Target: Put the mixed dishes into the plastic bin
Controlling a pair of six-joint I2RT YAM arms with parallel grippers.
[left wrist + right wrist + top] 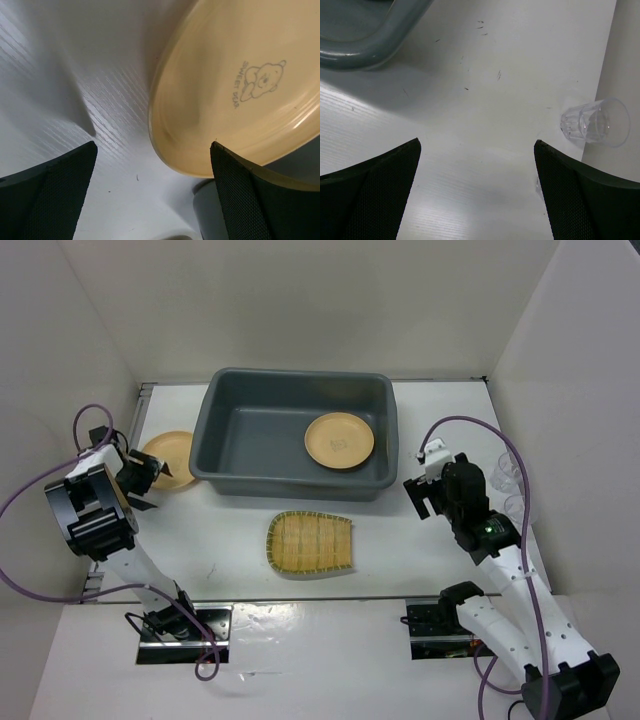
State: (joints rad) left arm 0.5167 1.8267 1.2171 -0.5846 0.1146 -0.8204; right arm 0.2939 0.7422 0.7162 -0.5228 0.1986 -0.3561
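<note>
Large dark grey rectangular plastic bin (290, 485): sitting at the far middle of the white worktop (420, 560), holding one small round tan-orange plate (339, 440).

Yellow-green fan-shaped woven-pattern dish (310, 543): lying just in front of the bin, untouched.

Second tan-orange plate (240, 90): lying left of the bin. The left gripper (153, 145) is hovering at its rim with its jaws spread. This looks like the pickup in hand, calling for a pinch on the rim and then a lift over the bin wall.

Small clear glass cup (595, 122): waiting by the right wall. The right gripper (477, 142) is idling beside it, jaws apart.
</note>
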